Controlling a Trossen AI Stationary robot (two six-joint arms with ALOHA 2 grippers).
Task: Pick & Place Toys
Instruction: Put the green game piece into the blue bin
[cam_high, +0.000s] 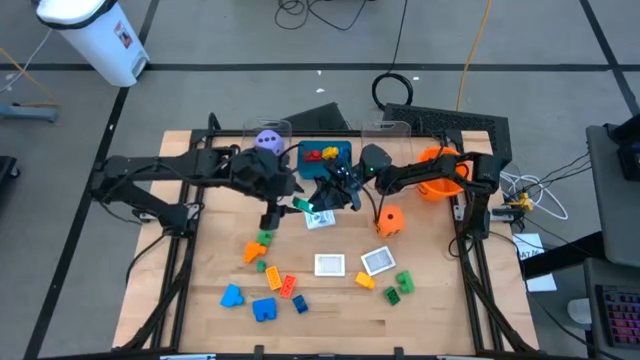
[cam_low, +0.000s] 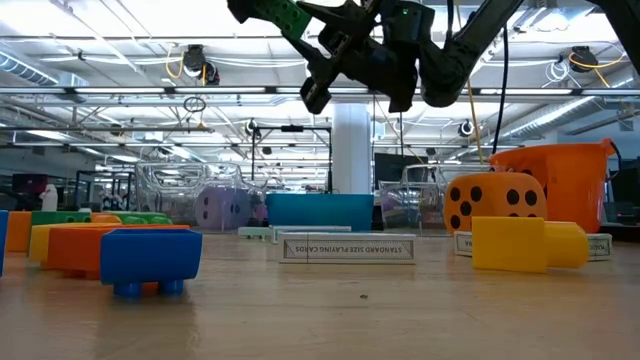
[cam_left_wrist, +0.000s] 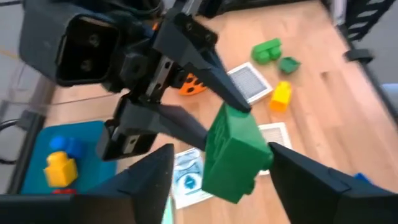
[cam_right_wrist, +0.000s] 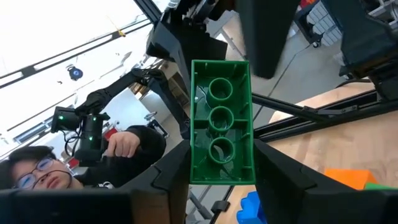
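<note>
- Right gripper (cam_right_wrist: 221, 180) is clamped on the green brick (cam_right_wrist: 221, 121). The brick sits lengthwise between my fingers with its hollow underside facing the wrist camera.
- The brick is in the air over the middle of the table, just in front of the teal tray (cam_high: 343, 148).
- Left gripper (cam_high: 287, 200) faces the right one. Its fingers (cam_left_wrist: 146, 177) are apart, one on each side of the same brick, and I can't tell whether either one touches it.
- A white picture card (cam_high: 320, 218) lies flat on the table right below the brick.
- The orange die (cam_high: 390, 221) is on the table near the right arm, clear of both grippers.
- The purple die (cam_high: 267, 140) is inside a clear bin (cam_high: 283, 127) at the back left.
- A red brick (cam_high: 313, 154) and a yellow brick (cam_high: 329, 153) are in the tray.
- Two more cards (cam_high: 329, 264) lie side by side further forward.
- The blue bricks (cam_high: 264, 309) and other loose bricks sit near the front edge, well apart from the arms.
- The orange bowl (cam_high: 440, 172) is beside the right arm's base.
- A person (cam_right_wrist: 124, 149) is visible beyond the table in the right wrist view.
</note>
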